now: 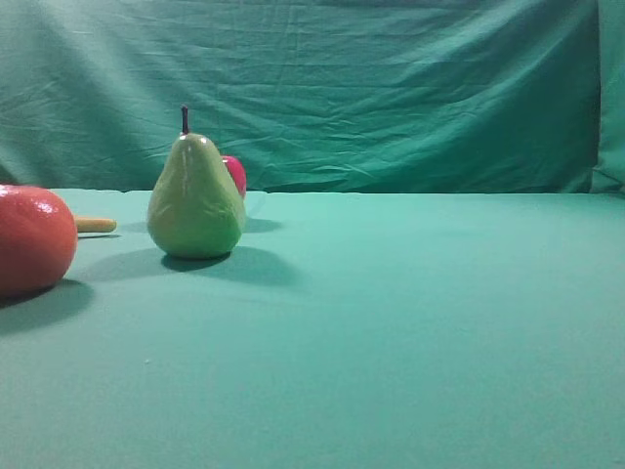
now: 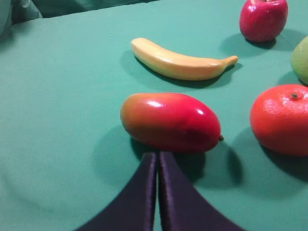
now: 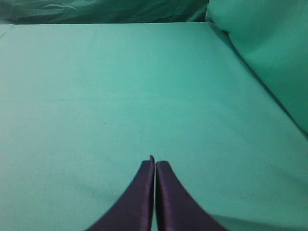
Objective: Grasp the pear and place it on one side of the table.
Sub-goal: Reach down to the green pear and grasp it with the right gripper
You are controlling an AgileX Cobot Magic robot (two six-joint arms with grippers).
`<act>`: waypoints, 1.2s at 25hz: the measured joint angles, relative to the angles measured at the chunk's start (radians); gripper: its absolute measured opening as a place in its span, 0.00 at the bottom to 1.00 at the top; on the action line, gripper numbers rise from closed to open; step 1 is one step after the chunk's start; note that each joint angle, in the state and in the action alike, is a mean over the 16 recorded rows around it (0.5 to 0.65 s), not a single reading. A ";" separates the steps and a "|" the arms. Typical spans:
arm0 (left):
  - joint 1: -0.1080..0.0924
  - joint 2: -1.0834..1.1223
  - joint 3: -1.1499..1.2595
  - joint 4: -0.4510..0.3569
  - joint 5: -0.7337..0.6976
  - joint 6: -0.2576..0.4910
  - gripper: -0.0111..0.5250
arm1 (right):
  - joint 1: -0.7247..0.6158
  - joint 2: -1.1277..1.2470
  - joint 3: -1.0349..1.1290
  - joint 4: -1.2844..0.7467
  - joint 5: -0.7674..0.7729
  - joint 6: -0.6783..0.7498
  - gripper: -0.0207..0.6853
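We see the pear (image 1: 195, 200) standing upright in the left half of the exterior high view, a glossy yellow-green form with a narrow neck, a broad rounded base and a short dark stem; it rests on the table (image 1: 410, 322), free of any gripper, and casts a soft shadow toward the right. In the left wrist view only a sliver of its green skin (image 2: 301, 60) shows at the right edge. Just behind the pear, partly hidden by its shoulder, we note the shiny red apple (image 1: 235, 174), seen whole at the upper right of the left wrist view (image 2: 263, 19). At the left edge of the exterior high view lies a large orange-red round fruit (image 1: 32, 239) with a finely dimpled skin, and between it and the pear the pale tip of a banana (image 1: 95, 225) shows. The left wrist view gives the banana's full curved, matte yellow length (image 2: 180, 62) and, at frame centre, a smooth oval mango (image 2: 171, 122) shading from orange to deep red. The left gripper (image 2: 158, 159) enters from the bottom edge just before the mango, its dark tapered fingers pressed together and holding nothing. The right gripper (image 3: 154, 163) likewise has its fingers together, over bare smooth teal cloth. A wrinkled teal backdrop (image 1: 391, 88) fills the upper part of the exterior high view.
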 joint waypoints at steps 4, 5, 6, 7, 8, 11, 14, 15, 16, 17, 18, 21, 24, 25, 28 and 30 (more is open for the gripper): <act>0.000 0.000 0.000 0.000 0.000 0.000 0.02 | 0.000 0.000 0.000 0.000 0.000 0.000 0.03; 0.000 0.000 0.000 0.000 0.000 0.000 0.02 | 0.000 0.000 0.000 0.000 0.000 0.000 0.03; 0.000 0.000 0.000 0.000 0.000 0.000 0.02 | 0.000 0.000 0.000 0.000 0.000 0.000 0.03; 0.000 0.000 0.000 0.000 0.000 0.000 0.02 | 0.000 0.000 0.000 0.000 0.000 0.000 0.03; 0.000 0.000 0.000 0.000 0.000 0.000 0.02 | 0.000 0.000 0.000 0.000 0.000 0.000 0.03; 0.000 0.000 0.000 0.000 0.000 0.000 0.02 | 0.000 0.000 0.000 0.000 0.000 0.000 0.03; 0.000 0.000 0.000 0.000 0.000 0.000 0.02 | 0.000 0.000 0.000 0.000 -0.001 0.000 0.03; 0.000 0.000 0.000 0.000 0.000 0.000 0.02 | 0.000 0.000 0.000 0.000 -0.004 0.000 0.03; 0.000 0.000 0.000 0.000 0.000 0.000 0.02 | 0.000 0.000 0.000 0.000 -0.009 0.000 0.03; 0.000 0.000 0.000 0.000 0.000 0.000 0.02 | 0.000 0.000 0.000 0.001 -0.017 0.000 0.03; 0.000 0.000 0.000 0.000 0.000 0.000 0.02 | 0.000 0.000 0.000 0.004 -0.030 0.000 0.03; 0.000 0.000 0.000 0.000 0.000 0.000 0.02 | 0.000 0.000 0.000 0.017 -0.096 0.007 0.03; 0.000 0.000 0.000 0.000 0.000 0.000 0.02 | 0.000 0.000 -0.002 0.034 -0.175 0.021 0.03; 0.000 0.000 0.000 0.000 0.000 0.000 0.02 | 0.000 0.001 -0.006 0.039 -0.198 0.027 0.03; 0.000 0.000 0.000 0.000 0.000 0.000 0.02 | 0.000 0.011 -0.021 0.056 -0.263 0.044 0.03; 0.000 0.000 0.000 0.000 0.000 0.000 0.02 | 0.000 0.031 -0.039 0.068 -0.300 0.056 0.03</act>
